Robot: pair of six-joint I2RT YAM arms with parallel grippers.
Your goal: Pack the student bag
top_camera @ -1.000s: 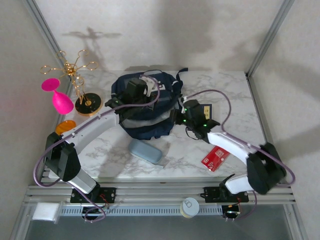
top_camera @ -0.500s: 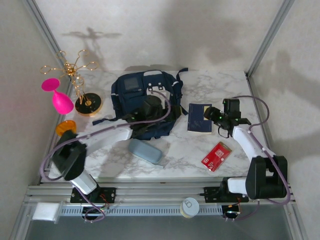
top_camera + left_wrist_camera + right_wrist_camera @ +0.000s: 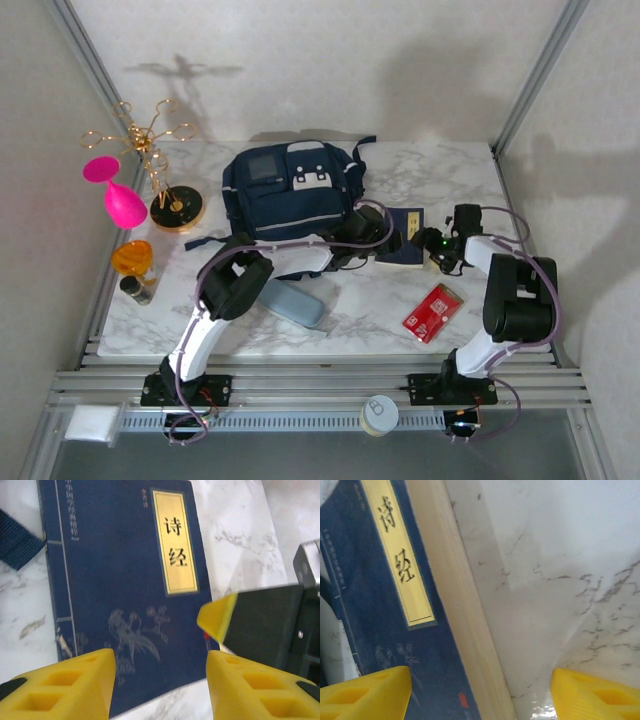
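1. Arms have both quit the bag (image 3: 290,195). A second ago the left gripper (image 3: 386,241) sat on top of it and the right gripper (image 3: 432,246) at its right flank. Now both have dropped to the book (image 3: 404,228), which lies flat on the table (image 3: 430,180) just right of the bag.
2. The bag lies at the back middle of the table, front pocket up, with nothing touching it. Whether its main opening is unzipped cannot be told.
3. The left gripper (image 3: 160,680) has its fingers spread, wider than a second ago. It hovers over the end of the cover with the bird drawing and pinches nothing.
4. The right gripper (image 3: 480,695) has its fingers spread wide. One is over the cover and one over bare marble, so they straddle the book's page edge, and nothing is pinched. One of its fingers shows in the left wrist view, close to the book's right side.
5. The work looks to have turned from handling the bag to fetching something to pack, and the book is the likely pick.
6. The book is thick but flat on the marble, so it probably needs an edge lifted before a grip will hold. The case (image 3: 291,302) and red card (image 3: 433,312) still wait nearer the arms.
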